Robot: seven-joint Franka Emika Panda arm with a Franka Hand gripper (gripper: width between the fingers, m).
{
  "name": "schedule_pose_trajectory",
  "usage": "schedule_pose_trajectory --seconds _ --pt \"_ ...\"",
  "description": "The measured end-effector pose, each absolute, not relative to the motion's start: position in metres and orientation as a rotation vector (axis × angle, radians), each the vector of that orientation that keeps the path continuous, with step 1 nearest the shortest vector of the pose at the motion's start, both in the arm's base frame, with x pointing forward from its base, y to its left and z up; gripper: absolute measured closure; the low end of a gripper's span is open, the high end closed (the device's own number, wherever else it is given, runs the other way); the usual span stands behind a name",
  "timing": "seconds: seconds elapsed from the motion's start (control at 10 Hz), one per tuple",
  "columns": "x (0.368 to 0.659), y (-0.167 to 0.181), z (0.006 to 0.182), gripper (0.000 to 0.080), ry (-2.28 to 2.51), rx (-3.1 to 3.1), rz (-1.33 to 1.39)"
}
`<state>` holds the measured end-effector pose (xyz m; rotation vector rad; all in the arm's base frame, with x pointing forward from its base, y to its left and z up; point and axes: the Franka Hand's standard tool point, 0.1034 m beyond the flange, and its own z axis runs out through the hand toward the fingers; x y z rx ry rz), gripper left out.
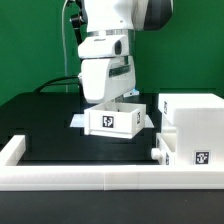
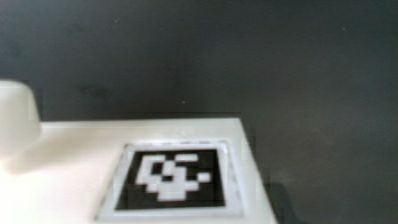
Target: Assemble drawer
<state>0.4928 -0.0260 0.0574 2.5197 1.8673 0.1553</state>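
My gripper (image 1: 108,100) is down over the small open-top box (image 1: 115,118) near the middle of the tabletop, and its fingers are closed on the wall. The housing (image 1: 192,130) stands by the front rail (image 1: 70,178). I should keep gripping squarely and lift level before sliding in.

I saw a blurred white box surface (image 2: 107,160) filling the lower frame, a black-and-white square tag (image 2: 173,178) on it, a pale rounded white shape (image 2: 15,115) at one edge, dark table (image 2: 214,55) beyond.
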Motion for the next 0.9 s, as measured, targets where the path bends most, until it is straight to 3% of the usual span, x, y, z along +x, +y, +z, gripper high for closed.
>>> schedule_pose_trajectory --seconds 0.6,0.9 --pt "0.504 -0.028 0.052 0.0757 2.09 2.339 0.117" --pt "0.527 -0.026 0.055 0.0757 2.14 2.375 0.027"
